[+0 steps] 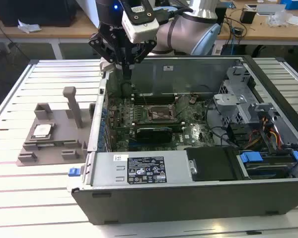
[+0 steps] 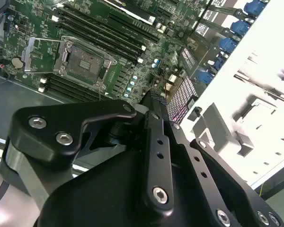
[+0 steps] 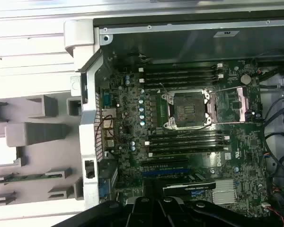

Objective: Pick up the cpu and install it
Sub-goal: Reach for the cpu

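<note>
The cpu (image 1: 42,130) is a small silvery square lying flat in a recess of the grey tray (image 1: 49,148), at the exterior view's left, outside the computer case. In the first wrist view the cpu (image 3: 4,151) sits at the picture's edge. My gripper (image 1: 125,69) hangs above the case's back corner nearest the tray, well above and apart from the cpu. Its fingers (image 2: 151,101) are shut with nothing between them. The black-framed socket (image 1: 161,114) on the motherboard stands empty, its metal cover (image 3: 232,101) flipped open beside the socket (image 3: 188,109).
The open computer case (image 1: 188,193) lies on a slatted white table (image 1: 20,94). Its metal wall (image 3: 87,118) stands between tray and motherboard. Memory slots (image 3: 180,75) flank the socket. A tall grey post (image 1: 72,104) rises from the tray. Drive bays and cables (image 1: 268,134) fill the case's other end.
</note>
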Controlling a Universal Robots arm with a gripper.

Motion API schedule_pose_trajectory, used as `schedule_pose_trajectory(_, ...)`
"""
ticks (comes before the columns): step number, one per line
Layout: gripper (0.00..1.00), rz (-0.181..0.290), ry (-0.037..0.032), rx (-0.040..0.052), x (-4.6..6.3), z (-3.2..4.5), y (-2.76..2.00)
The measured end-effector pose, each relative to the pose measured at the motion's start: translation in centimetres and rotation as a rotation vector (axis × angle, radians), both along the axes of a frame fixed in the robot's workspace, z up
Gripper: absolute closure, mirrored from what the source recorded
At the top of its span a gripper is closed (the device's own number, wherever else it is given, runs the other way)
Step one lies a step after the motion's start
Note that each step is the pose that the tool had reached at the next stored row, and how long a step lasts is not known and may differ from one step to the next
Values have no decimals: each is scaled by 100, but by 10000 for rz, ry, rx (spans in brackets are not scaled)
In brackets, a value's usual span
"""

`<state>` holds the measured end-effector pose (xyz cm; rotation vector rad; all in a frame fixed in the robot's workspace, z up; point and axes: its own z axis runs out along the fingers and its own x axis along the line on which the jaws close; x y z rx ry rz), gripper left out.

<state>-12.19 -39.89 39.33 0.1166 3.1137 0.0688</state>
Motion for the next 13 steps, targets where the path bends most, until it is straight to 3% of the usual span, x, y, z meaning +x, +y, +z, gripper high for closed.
schedule_pose_trajectory(3,89,0,-1,1,-92,0,0)
schedule_pose_trajectory(13,89,0,-1,0,-209,0,0)
